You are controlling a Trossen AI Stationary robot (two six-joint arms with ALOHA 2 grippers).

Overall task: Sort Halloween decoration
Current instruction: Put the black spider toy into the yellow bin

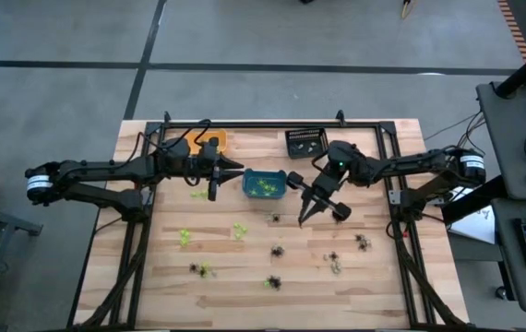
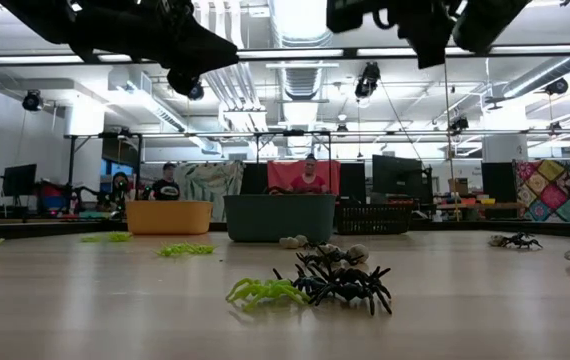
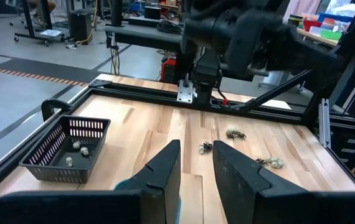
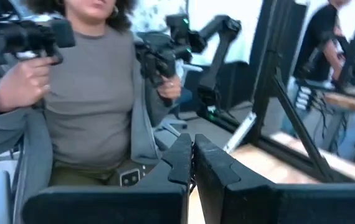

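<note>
No readable writing anywhere. Left gripper hangs beside the teal bin, fingers parted, empty; right gripper is clenched, empty. Spider trinkets lie scattered across the table.

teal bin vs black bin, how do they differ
The teal bin has solid walls; the black bin has slotted, see-through walls. The teal bin holds lime green trinkets; the black bin, in the left wrist view, holds a few pale trinkets. The teal bin sits between the two tools; the black bin stands at the table's far edge. Both are open-topped and rectangular.
</note>
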